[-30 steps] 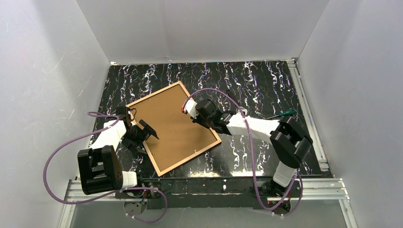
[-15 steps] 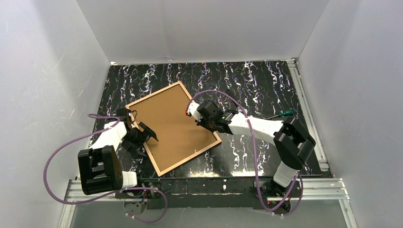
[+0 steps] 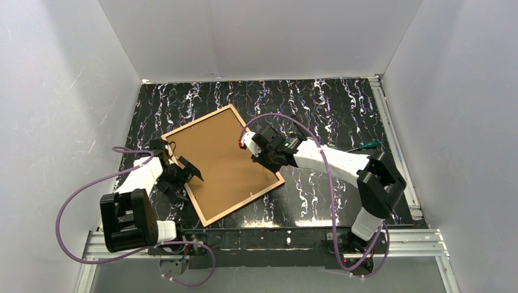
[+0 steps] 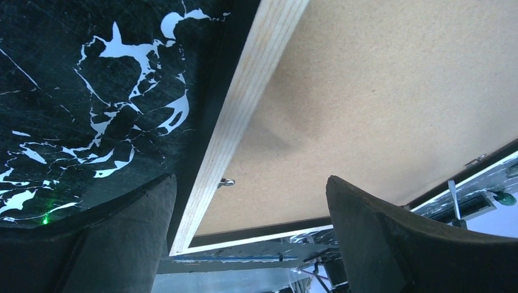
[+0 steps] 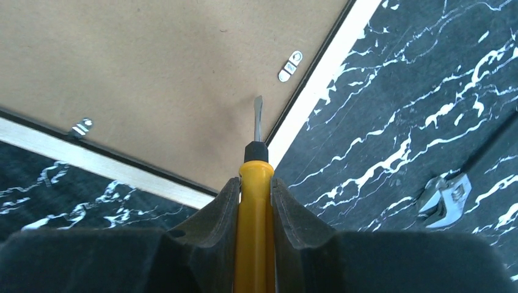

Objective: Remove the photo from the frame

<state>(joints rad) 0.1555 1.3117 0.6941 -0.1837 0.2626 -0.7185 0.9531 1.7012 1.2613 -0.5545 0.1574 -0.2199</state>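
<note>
Now the right gripper, clamped on a yellow-handled flat screwdriver, points its blade just short of a small silver clip at the thin light-wood picture frame's right edge, while the left gripper gapes apart.

We see a black table veined with white marbling. On it the frame lies face down and skewed, its brown board back turned up, with small metal clips along the inner edge. One long side of the frame runs between the left fingers, with bare tabletop under one finger and board under the other. A corner of the frame sits just ahead of the right fingers. To the right of those fingers, apart from the frame, a small metal wrench lies flat on the table. Farther out on that side we find a green-handled tool, also lying flat.
</note>
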